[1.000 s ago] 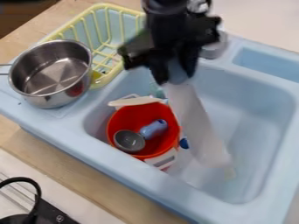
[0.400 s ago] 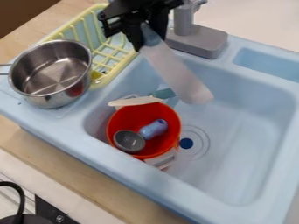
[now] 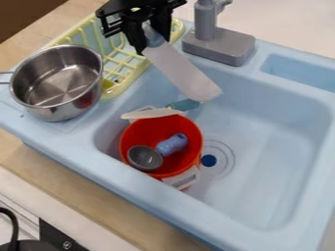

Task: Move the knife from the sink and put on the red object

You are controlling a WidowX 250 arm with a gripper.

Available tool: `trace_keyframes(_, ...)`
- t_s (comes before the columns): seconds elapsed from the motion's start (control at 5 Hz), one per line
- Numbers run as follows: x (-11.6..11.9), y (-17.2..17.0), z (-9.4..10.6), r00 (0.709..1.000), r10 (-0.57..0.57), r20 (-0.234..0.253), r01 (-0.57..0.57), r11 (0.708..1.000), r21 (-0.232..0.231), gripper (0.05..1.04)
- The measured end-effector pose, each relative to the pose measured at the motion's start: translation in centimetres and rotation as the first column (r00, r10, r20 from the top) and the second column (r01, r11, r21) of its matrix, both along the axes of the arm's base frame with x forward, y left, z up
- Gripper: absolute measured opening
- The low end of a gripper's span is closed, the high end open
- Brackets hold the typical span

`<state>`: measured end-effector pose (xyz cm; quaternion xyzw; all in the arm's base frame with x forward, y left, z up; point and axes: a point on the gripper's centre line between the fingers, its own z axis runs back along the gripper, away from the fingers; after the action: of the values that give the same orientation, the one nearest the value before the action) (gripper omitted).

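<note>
Well, the knife (image 3: pixel 183 73) hangs aslant below the hand (image 3: pixel 150 41) — handle (image 3: pixel 154 37) gripped.

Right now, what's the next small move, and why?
Probably ease the gripper toward the camera, bringing the knife over the red container: the knife is held by its handle, its blade slanting down beyond the container's far rim.

Top: one knife (image 3: pixel 184 73), one faucet (image 3: pixel 219 45). Upper left: one pot (image 3: pixel 58 112), one rack (image 3: pixel 135 73). Centre: one sink (image 3: pixel 268 166), one red container (image 3: pixel 152 131), one ladle (image 3: pixel 144 158), one teal-handled utensil (image 3: pixel 154 113).
</note>
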<state>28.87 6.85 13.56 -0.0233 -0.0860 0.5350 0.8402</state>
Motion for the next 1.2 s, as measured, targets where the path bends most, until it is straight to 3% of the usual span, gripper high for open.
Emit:
trace_keyframes(0.4,0.73,0.60,0.38,0.998,0.043,-0.054,-0.047,0.995,-0.085,0.389)
trace_keyframes(1.0,0.68,0.82,0.66,0.992,0.033,-0.120,-0.042,0.996,-0.076,0.388)
trace_keyframes(1.2,0.97,1.04,0.38,0.994,0.031,-0.104,-0.034,0.999,-0.031,0.388)
